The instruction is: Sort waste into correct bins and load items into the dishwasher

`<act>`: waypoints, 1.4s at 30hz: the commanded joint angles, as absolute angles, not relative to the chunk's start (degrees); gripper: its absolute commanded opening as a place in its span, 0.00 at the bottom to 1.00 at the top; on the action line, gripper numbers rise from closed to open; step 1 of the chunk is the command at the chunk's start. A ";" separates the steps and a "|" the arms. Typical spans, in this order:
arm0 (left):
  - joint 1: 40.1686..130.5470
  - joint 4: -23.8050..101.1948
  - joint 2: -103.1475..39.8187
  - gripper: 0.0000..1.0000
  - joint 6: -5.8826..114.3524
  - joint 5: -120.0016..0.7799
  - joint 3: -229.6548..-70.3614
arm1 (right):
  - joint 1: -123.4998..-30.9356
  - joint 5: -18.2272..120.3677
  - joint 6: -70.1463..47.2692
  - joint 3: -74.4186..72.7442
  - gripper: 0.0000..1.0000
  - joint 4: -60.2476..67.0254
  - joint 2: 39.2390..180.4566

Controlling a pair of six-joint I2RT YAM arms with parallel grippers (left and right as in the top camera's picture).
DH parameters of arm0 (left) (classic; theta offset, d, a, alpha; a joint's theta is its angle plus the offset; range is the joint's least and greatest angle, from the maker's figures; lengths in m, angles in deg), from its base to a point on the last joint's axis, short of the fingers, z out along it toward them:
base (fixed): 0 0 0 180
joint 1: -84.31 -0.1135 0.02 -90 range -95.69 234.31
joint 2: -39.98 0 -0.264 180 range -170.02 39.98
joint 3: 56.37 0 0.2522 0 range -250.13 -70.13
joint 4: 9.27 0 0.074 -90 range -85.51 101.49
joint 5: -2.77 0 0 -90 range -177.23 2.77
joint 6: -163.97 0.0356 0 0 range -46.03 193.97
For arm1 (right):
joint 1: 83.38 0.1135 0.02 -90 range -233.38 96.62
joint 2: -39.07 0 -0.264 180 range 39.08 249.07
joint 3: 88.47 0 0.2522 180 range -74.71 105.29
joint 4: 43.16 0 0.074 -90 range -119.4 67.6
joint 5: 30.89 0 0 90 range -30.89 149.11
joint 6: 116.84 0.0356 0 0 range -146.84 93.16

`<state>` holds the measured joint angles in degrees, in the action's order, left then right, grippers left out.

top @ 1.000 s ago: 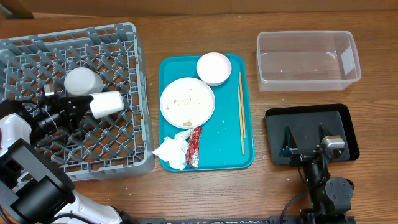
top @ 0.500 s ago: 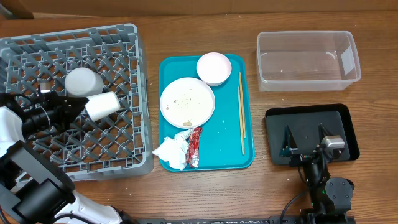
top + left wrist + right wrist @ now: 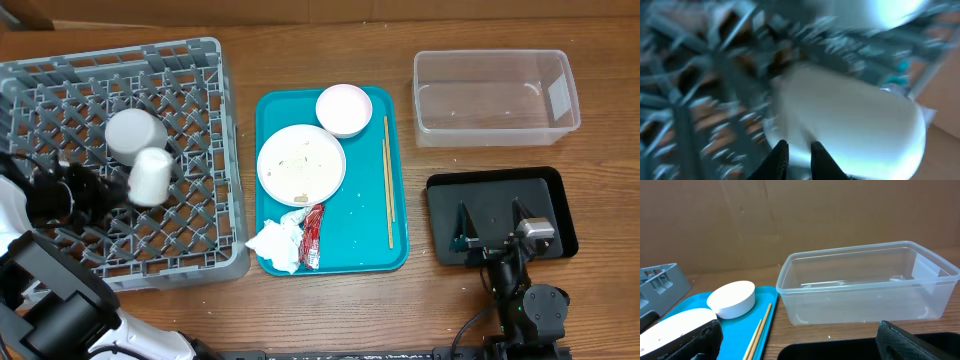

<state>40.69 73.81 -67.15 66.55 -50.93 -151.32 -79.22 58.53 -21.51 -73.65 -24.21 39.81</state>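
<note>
My left gripper (image 3: pixel 118 188) is opening and letting go of the small white cup (image 3: pixel 152 177) in the grey dish rack (image 3: pixel 60 90), next to a grey-white bowl (image 3: pixel 135 132) in the rack. The left wrist view is blurred, with the cup (image 3: pixel 855 120) large just beyond my fingertips (image 3: pixel 799 155). On the teal tray (image 3: pixel 365 240) lie the plate with crumbs (image 3: pixel 301 164), a pink-white bowl (image 3: pixel 343 109), chopsticks (image 3: pixel 388 180), a crumpled napkin (image 3: pixel 275 243) and a red wrapper (image 3: pixel 313 235). My right gripper (image 3: pixel 490 232) is open and empty over the black tray (image 3: pixel 500 195).
The clear tub (image 3: pixel 495 95) stands at the back right and also shows in the right wrist view (image 3: pixel 865 285). That view also shows the bowl (image 3: pixel 732 299), the chopsticks (image 3: pixel 760 330) and my open fingers (image 3: pixel 800 352).
My left gripper has drawn back to the left, letting go of the cup. The cup has turned from lying sideways to more upright, closer to the bowl. The right arm has not moved.
</note>
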 commanded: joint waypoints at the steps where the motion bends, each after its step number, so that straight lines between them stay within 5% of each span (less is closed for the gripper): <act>1: 41.79 76.10 -68.44 0.20 65.55 -59.63 -153.70 | -79.28 59.06 -21.76 -74.24 1.00 -24.56 39.24; 17: 44.17 94.70 -65.90 0.17 71.32 -60.55 -176.76 | -79.28 59.06 -21.76 -74.24 1.00 -24.56 39.24; 29: 60.71 91.10 -54.76 0.22 77.85 -55.24 -176.76 | -79.28 59.06 -21.76 -74.24 1.00 -24.56 39.24; 33: 69.39 89.41 -53.53 0.37 77.83 -56.35 -176.76 | -79.28 59.06 -21.76 -74.24 1.00 -24.56 39.24; 36: 76.23 89.09 -54.28 0.63 77.83 -57.93 -176.74 | -79.28 59.06 -21.76 -74.24 1.00 -24.56 39.24; 38: 80.28 89.11 -55.24 0.98 77.83 -59.20 -176.74 | -79.28 59.06 -21.76 -74.24 1.00 -24.56 39.24; 40: 84.08 89.28 -56.33 0.89 77.81 -60.07 -176.56 | -79.28 59.06 -21.76 -74.24 1.00 -24.56 39.24; 42: 87.66 89.50 -57.53 0.65 76.52 -62.04 -176.19 | -79.28 59.06 -21.76 -74.24 1.00 -24.56 39.24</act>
